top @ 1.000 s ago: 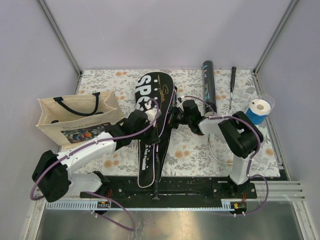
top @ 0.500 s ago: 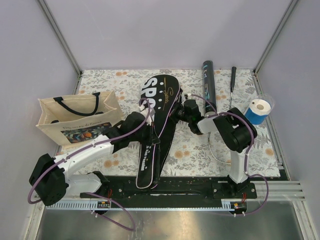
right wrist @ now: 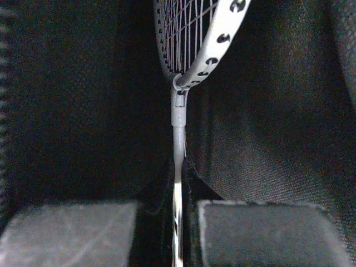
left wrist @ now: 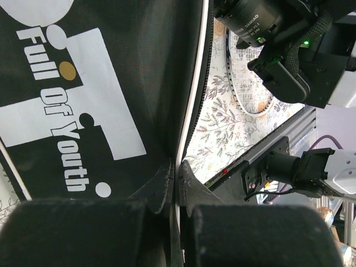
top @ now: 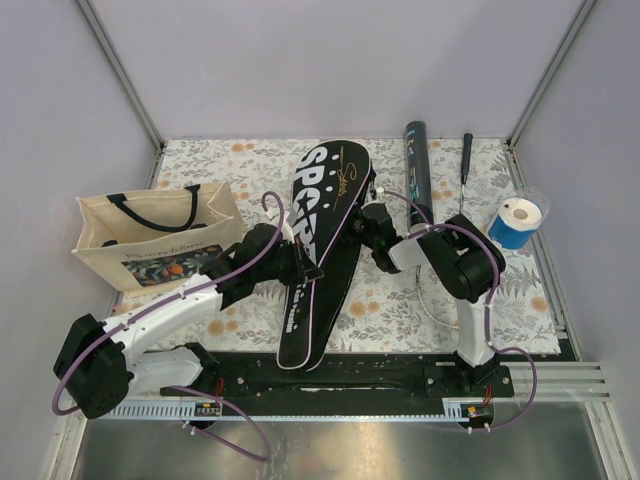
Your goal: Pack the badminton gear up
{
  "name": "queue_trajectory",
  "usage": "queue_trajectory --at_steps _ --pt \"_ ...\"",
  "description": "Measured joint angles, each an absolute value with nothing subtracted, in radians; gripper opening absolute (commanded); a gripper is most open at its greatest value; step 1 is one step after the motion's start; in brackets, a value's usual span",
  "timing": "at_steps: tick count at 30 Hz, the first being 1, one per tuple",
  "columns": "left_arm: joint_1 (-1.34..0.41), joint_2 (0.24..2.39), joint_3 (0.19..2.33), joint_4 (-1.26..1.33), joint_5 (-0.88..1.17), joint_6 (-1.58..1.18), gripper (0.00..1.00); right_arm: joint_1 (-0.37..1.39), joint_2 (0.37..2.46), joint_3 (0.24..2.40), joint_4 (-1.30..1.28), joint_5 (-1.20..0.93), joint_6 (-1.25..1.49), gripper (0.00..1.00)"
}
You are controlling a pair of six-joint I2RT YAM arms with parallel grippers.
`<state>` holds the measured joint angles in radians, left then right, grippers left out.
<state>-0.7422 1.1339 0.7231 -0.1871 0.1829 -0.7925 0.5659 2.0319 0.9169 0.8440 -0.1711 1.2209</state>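
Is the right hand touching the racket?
Touching. The right wrist view shows the right hand with its fingers closed on the racket's thin shaft, with no gap on either side.

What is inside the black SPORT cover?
A badminton racket: part of its strung head and its thin shaft show between black walls of the cover. Its handle is hidden.

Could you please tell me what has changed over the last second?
The cover swung its head end right, toward the tube. The left tool stays shut on its edge, the right tool on the racket shaft. The tote bag, tube and roll stayed put.
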Motion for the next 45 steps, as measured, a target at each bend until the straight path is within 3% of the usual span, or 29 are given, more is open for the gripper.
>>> queue_trajectory --at_steps 5,11,20,28,32,36,45 --pt "-0.723 1.166 0.723 -0.194 0.181 -0.804 0.00 0.580 2.032 0.941 0.787 -0.157 1.204 0.48" --pt "-0.671 1.268 0.782 -0.255 0.172 -0.764 0.00 0.568 1.933 0.947 0.570 -0.236 1.141 0.60" --pt "-0.619 1.354 0.871 -0.307 0.160 -0.683 0.00 0.521 1.583 0.855 0.147 -0.356 0.945 0.57" --pt "-0.563 1.357 0.918 -0.379 0.188 -0.573 0.00 0.236 1.317 0.932 -0.262 -0.144 0.665 0.58" --pt "-0.563 1.346 0.923 -0.381 0.212 -0.542 0.00 0.105 1.378 1.036 -0.369 -0.040 0.533 0.56" --pt "-0.563 1.345 0.923 -0.387 0.240 -0.519 0.00 -0.015 1.584 1.179 -0.458 0.008 0.439 0.56" --pt "-0.561 1.330 0.923 -0.409 0.291 -0.490 0.00 -0.116 1.927 1.420 -0.614 0.062 0.350 0.55"
